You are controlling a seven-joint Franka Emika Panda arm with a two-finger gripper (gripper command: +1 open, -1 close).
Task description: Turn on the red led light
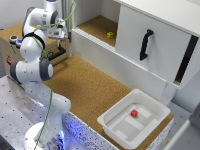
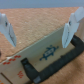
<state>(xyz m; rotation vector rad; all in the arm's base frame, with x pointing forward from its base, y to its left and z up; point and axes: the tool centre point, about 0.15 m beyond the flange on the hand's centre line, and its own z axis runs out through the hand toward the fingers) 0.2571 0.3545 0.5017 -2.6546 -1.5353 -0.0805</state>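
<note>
My gripper hangs over the wooden control box at the exterior view's far left, behind the arm. In the wrist view the gripper is open and empty, its two pale fingers spread wide above the box's edge. A black bracket and a printed drawing show on the box. A small dark button with a coloured cap sits on top of the box. I cannot make out a lit red light in either view; the arm hides part of the box.
A white cabinet with a sliding door and black handle stands at the back right. A small yellow-green object lies on its open shelf. A white tray holding a red cube sits at the front right on the cork tabletop.
</note>
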